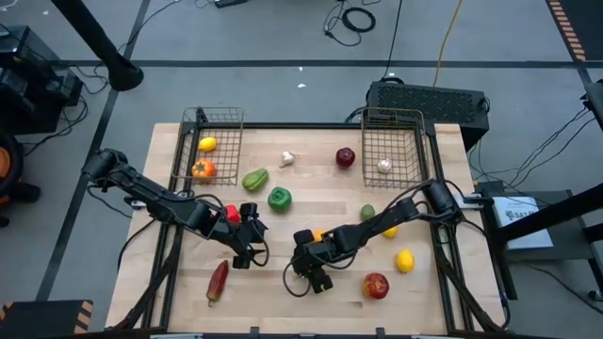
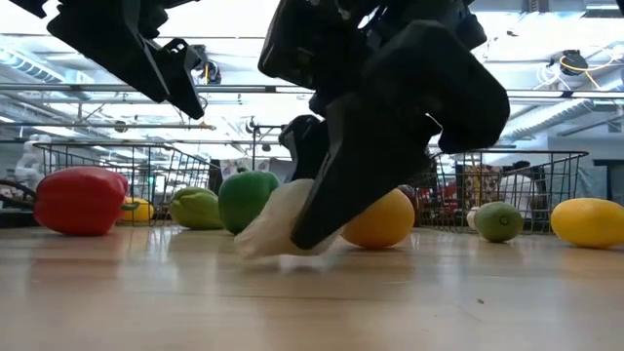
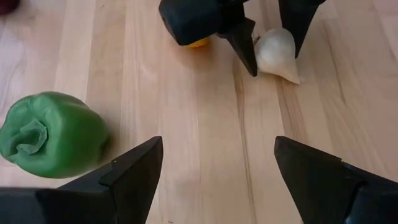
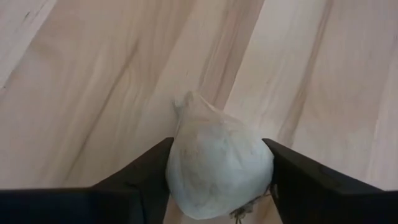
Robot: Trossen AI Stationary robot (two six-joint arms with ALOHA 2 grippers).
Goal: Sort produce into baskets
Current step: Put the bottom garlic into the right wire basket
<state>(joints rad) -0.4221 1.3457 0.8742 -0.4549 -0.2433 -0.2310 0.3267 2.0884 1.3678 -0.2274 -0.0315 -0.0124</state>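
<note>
A white garlic bulb (image 4: 217, 162) lies on the wooden table near its front middle. My right gripper (image 1: 314, 275) is shut on it. The bulb also shows in the left wrist view (image 3: 277, 53) and the low view (image 2: 273, 224); in the high view the gripper hides it. My left gripper (image 3: 217, 149) hangs open above the bare table to the left, with a green pepper (image 3: 53, 134) beside it. Two wire baskets stand at the back: the left one (image 1: 224, 121) holds a lemon (image 1: 207, 144) and an orange piece (image 1: 203, 169), the right one (image 1: 407, 122) a garlic (image 1: 384, 166). My right gripper pinches the garlic's two rounded sides (image 4: 177, 165) between its fingers, at the bulb's widest part. The fingers (image 3: 245, 46) slant down from the table's right and far side. The bulb rests on the table, tilted, its pointed tip (image 4: 186, 102) facing away from the gripper.
Loose produce lies about: a red pepper (image 1: 229, 213), a pale green pepper (image 1: 254, 179), another garlic (image 1: 287, 158), a dark red apple (image 1: 346, 156), a lime (image 1: 367, 213), a lemon (image 1: 405, 261), a red apple (image 1: 375, 285), a red chili (image 1: 218, 280), an orange (image 2: 385, 219).
</note>
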